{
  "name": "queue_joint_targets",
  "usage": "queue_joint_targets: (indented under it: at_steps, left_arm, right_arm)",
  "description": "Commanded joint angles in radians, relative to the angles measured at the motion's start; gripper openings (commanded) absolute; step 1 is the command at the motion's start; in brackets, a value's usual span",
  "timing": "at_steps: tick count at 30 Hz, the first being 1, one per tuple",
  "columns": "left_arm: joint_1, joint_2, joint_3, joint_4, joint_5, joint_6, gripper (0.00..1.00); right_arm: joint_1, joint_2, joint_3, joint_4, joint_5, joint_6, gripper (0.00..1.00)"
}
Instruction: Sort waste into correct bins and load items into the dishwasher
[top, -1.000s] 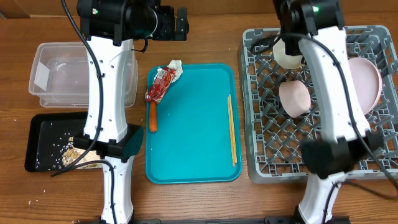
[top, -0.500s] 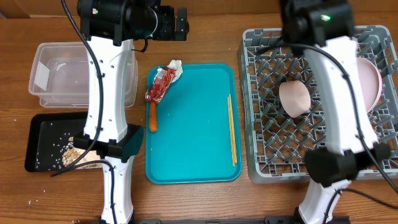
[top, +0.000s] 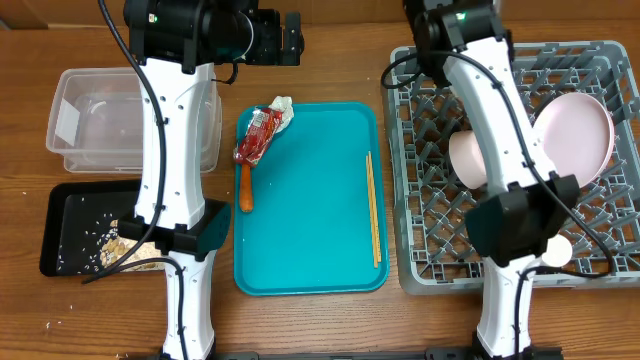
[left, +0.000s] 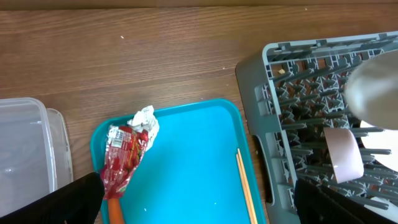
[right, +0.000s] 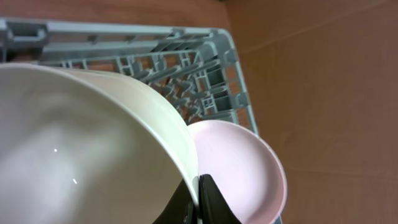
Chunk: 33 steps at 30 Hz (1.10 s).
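My right gripper (right: 199, 200) is shut on the rim of a white bowl (right: 81, 143), held above the grey dish rack (right: 186, 56) next to the pink plate (right: 239, 162). In the overhead view a white round edge (top: 555, 250) shows beside the right arm. The plate (top: 582, 130) and a pale upturned bowl (top: 472, 157) stand in the rack (top: 430, 250). My left gripper (top: 290, 38) is open and empty, high behind the teal tray. The red wrapper (top: 258, 135), white napkin (top: 282, 105) and orange stick (top: 245, 190) lie on that tray's left side. They also show in the left wrist view: wrapper (left: 124, 155), napkin (left: 144, 118).
The clear tub (top: 130, 120) stands at the far left, with the black tray (top: 70, 215) holding beige scraps (top: 120, 245) in front of it. Wooden chopsticks (top: 372, 210) lie on the right side of the teal tray (top: 310, 220). The right arm spans the rack's middle.
The right arm has swung its elbow left, and the white bowl has left the rack's far left corner. The pink plate is more exposed. The left arm has not moved.
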Motion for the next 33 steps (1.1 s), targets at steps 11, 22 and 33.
queue_joint_targets:
  at_steps: [11, 22, 33]
  left_arm:
    - [-0.002, 0.005, 0.003, -0.002, 0.006, 0.0, 1.0]
    - [-0.002, 0.005, 0.003, -0.002, 0.006, 0.0, 1.0]
    - [-0.002, 0.005, 0.003, -0.002, 0.006, 0.0, 1.0]
  right_arm:
    - [-0.064, 0.077, -0.034, 0.007, 0.017, 0.051, 0.04]
    - [-0.069, 0.077, -0.203, 0.06, 0.044, 0.05, 0.04]
    - [-0.037, 0.077, -0.208, 0.044, 0.048, 0.05, 0.04]
